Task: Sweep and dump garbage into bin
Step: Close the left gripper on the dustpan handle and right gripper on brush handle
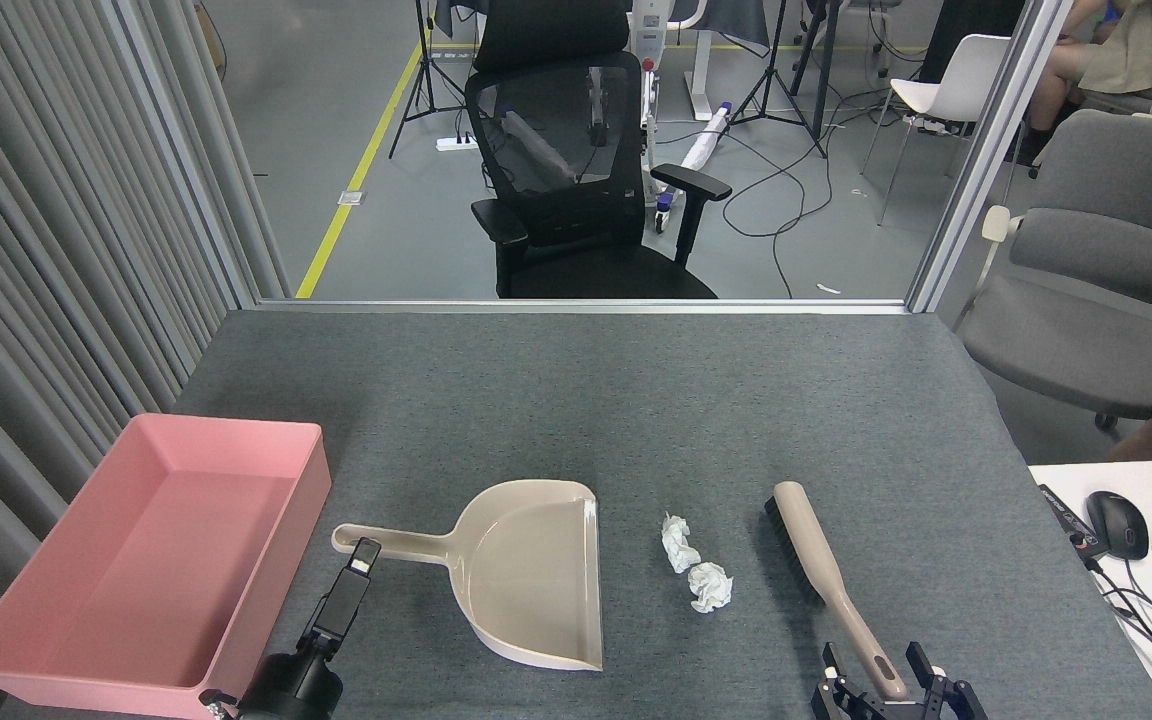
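Grey felt table (576, 400); black office chair (576, 170) behind, cables on floor.

Right end effector (881, 675) at worktop's near edge, fingers spread. Left end effector (364, 556) near left, end-on; state unclear.

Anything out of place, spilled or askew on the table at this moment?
Nothing stands out. The two tissue wads lie between the dustpan and the brush, all flat on the grey table. The pink bin sits upright and empty at the left.
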Available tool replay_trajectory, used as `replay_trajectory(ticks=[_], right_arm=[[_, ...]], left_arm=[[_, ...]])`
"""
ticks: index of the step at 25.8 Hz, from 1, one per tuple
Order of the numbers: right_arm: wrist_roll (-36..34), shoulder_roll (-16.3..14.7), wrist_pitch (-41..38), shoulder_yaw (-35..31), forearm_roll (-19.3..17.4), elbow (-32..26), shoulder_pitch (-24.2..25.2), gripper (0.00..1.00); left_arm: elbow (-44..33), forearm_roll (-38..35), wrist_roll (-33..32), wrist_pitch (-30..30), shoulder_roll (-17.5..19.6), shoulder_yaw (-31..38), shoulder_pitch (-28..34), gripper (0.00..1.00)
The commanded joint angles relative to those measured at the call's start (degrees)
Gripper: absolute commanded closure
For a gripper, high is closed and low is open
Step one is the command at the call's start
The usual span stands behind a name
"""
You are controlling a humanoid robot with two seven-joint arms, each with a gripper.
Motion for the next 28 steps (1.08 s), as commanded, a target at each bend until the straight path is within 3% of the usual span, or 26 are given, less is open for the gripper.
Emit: replay_trajectory(ticks=[1, 28], right_arm=[[0.1, 0.0, -0.1, 0.1, 0.0, 0.1, -0.4, 0.11], [0.3, 0.0, -0.4, 0.3, 0.0, 2.0, -1.5, 0.13]], left_arm=[[-0.1, -0.1, 0.0, 0.0, 0.0, 0.0, 0.0, 0.01], [-0.1, -0.1, 0.0, 0.0, 0.4, 0.3, 0.1, 0.01]])
